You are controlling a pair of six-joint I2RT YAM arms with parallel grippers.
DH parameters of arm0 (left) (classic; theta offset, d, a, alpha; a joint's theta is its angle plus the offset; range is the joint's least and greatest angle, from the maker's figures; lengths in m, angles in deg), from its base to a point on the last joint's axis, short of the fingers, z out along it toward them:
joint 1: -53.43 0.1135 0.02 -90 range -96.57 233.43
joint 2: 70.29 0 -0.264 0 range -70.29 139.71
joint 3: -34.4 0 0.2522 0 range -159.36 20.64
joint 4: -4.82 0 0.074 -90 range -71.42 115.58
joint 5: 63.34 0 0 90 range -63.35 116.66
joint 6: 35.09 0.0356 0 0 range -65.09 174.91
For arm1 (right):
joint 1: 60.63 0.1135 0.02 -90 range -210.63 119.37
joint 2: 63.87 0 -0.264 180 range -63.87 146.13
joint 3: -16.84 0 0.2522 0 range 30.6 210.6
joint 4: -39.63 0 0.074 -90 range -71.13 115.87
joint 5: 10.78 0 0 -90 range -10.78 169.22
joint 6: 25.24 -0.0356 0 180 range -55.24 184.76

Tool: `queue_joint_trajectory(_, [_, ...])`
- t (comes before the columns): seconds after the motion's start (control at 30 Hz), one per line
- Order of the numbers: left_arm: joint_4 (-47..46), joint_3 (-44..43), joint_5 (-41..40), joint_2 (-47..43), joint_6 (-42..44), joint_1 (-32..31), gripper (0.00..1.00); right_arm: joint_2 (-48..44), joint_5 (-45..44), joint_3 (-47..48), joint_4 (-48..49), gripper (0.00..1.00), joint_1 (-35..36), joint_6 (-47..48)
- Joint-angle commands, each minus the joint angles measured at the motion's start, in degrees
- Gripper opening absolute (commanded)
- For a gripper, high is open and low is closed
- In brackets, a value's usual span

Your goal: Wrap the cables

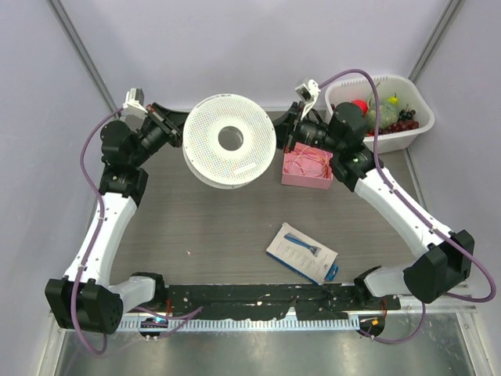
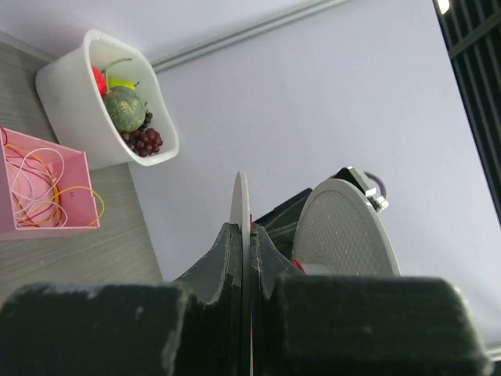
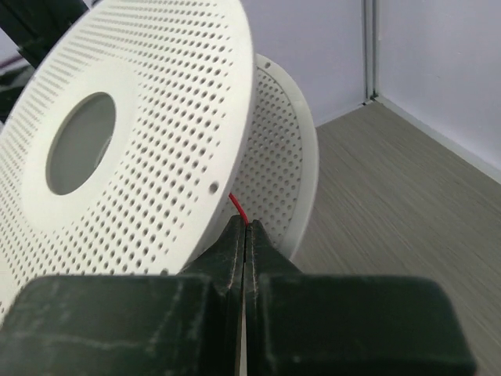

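Top external: a white perforated spool (image 1: 228, 141) hangs tilted over the far part of the surface (image 1: 211, 227), held between the two arms.
Left pincer (image 2: 249, 231): clamped on the thin rim of one spool flange.
Right pincer (image 3: 246, 233): closed on a short end of red wire (image 3: 237, 206), just beside the spool's flanges.
Loose red wire: loops lie in a pink box (image 1: 307, 168) toward the far right corner, near a white bin (image 1: 399, 139) of fruit.
Near edge: a blue-and-white packet (image 1: 301, 252) lies flat.
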Motion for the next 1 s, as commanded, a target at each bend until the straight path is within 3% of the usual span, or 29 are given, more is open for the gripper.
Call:
queue_joint_trajectory(0.0, [1.3, -4.9, -12.0, -0.2, -8.1, 2.1, 0.00, 1.3, -1.0, -0.2, 7.0, 0.01, 0.5, -14.9])
queue_joint_trajectory(0.17, [11.8, -6.5, -15.4, 1.1, -11.5, 4.6, 0.00, 3.3, -2.8, 0.1, 10.4, 0.01, 1.5, -21.5])
queue_joint_trajectory(0.53, [21.9, -9.3, -19.7, 5.5, -13.5, 5.8, 0.00, 7.8, -5.7, 0.8, 9.0, 0.00, 2.4, -26.4])
queue_joint_trajectory(0.73, [18.5, -6.8, -21.3, 7.5, -12.2, 6.0, 0.00, 11.4, -6.9, 2.0, 10.0, 0.01, 2.4, -27.4])
queue_joint_trajectory(0.97, [0.2, -1.8, -21.1, 15.3, -9.1, 6.1, 0.00, 20.3, -9.4, 6.8, 14.1, 0.01, 2.3, -27.7])
